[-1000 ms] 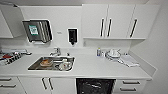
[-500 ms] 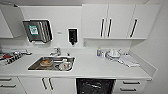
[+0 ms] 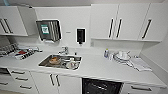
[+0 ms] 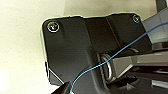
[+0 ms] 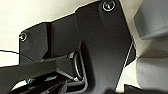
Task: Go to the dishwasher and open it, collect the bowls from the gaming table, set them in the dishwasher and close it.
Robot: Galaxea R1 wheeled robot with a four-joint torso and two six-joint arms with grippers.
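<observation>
**A small office kitchenette**

This is a staff kitchen, plainly fitted. White wall cupboards (image 3: pixel 117 22) with dark bar handles run above a long white countertop (image 3: pixel 100 67) built against the wall. A steel sink (image 3: pixel 60 62) is sunk into it, with a tap (image 3: pixel 65 50) behind and dishes lying in the basin. On the wall hang a paper towel dispenser (image 3: pixel 48 30) and a dark soap dispenser (image 3: pixel 81 35). Cups and plates (image 3: pixel 122 56) are stacked toward one end, a bottle (image 3: pixel 106 53) beside them. Underneath are white drawers (image 3: pixel 18 78) and the dishwasher (image 3: pixel 101 86), its dark racked inside showing.
</observation>
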